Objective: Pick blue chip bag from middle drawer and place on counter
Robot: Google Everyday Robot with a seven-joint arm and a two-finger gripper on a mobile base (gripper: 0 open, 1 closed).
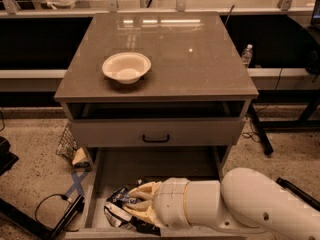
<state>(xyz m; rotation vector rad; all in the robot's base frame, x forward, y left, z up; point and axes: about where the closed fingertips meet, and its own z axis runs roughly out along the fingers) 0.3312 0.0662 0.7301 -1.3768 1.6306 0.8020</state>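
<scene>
The blue chip bag (115,206) lies crumpled at the front left of the open drawer (160,166), the lowest drawer pulled out of the cabinet. My gripper (137,201) reaches in from the right at the end of the thick white arm (240,206). It sits right against the bag and covers its right part. The counter (190,59) is the glossy grey-brown cabinet top above, and a cream bowl (126,67) stands on its left side.
The grey drawer front with a black handle (156,132) sits above the open drawer, under an open slot. A water bottle (247,55) stands behind the counter's right edge. Cables (50,209), blue tape (75,184) and litter lie on the floor at left.
</scene>
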